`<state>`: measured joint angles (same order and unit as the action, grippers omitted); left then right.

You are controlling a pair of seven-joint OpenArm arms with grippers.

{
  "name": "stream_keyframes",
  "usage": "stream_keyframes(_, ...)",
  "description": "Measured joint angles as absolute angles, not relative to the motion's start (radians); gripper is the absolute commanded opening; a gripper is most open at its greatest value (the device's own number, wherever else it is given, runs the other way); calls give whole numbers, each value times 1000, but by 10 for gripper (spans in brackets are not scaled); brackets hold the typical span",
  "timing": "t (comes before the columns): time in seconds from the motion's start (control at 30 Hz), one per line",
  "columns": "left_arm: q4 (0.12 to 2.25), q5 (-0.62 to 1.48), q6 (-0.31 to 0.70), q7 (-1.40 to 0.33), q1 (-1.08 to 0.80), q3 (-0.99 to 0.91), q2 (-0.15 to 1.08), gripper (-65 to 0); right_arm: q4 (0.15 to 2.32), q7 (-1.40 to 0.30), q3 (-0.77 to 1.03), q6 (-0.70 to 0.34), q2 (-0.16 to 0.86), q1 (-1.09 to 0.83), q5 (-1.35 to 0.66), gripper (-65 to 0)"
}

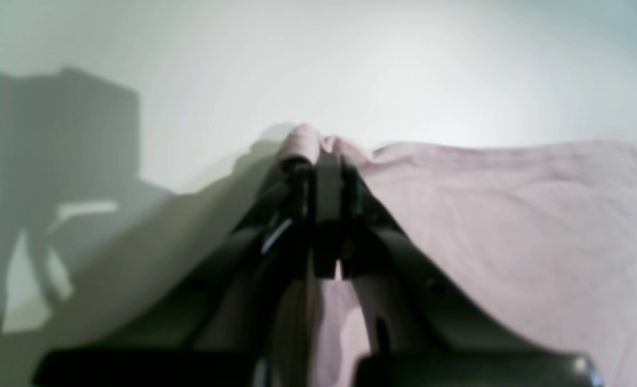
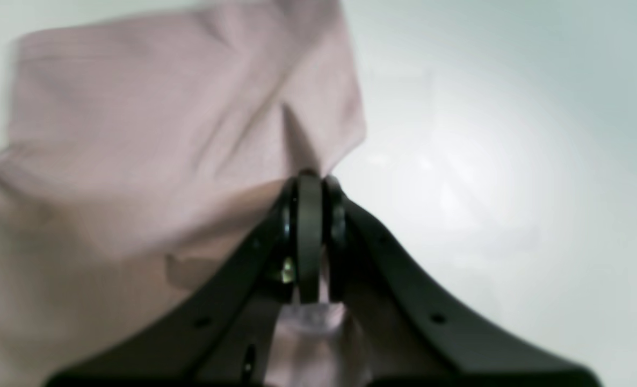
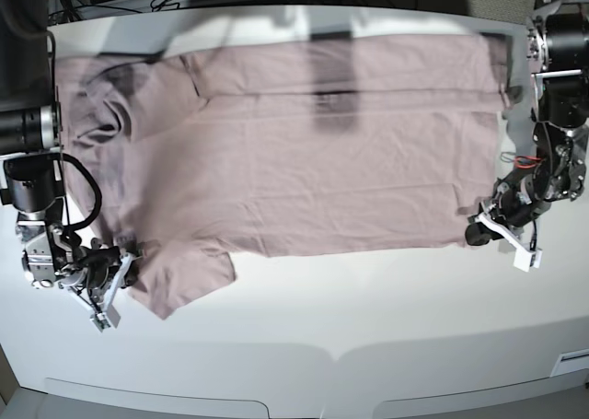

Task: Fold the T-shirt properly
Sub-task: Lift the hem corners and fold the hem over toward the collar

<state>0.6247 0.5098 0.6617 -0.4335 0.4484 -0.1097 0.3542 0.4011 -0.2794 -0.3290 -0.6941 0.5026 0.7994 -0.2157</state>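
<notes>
Left wrist cam first: left gripper [image 1: 326,158] has its jaws pressed together on a bunched bit of the T-shirt [image 1: 512,215], with pink cloth poking up past the fingertips. Rest of the shirt spreads off to the right over the white table [image 1: 350,64], and a dark shadow sits on the left.

Right wrist cam is pretty blurry, but right gripper [image 2: 310,180] is clamped tight on an edge of the T-shirt [image 2: 152,134] too. Fabric bulges up and left from the pinch, and a bit shows between the fingers lower down. Bare table [image 2: 512,161] on the right.

Base view: T-shirt [image 3: 304,161] lies spread wide across the table [image 3: 322,327], mostly flat with some wrinkles. Right gripper [image 3: 124,264] holds the sleeve end at the lower left, left gripper [image 3: 479,230] grips the hem corner at the right edge.
</notes>
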Motion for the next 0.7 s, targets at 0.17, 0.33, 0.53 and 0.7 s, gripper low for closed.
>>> stream_keyframes(0.17, 752, 511, 665, -554, 447, -186, 351, -650, 453, -342, -330, -697, 535, 798, -270, -650)
stream_keyframes(0.33, 918, 509, 665, -591, 375, -229, 352, -650, 519, -406, -332, -697, 561, 797, -395, -650)
stream_keyframes(0.53, 1082, 515, 607, -607, 263, -231, 377, -650, 674, -485, -334, -698, 608, 753, -575, -650)
stream_keyframes(0.7, 1149, 580, 599, -606, 189, -233, 445, -650, 917, -546, -337, -693, 690, 602, -698, -650)
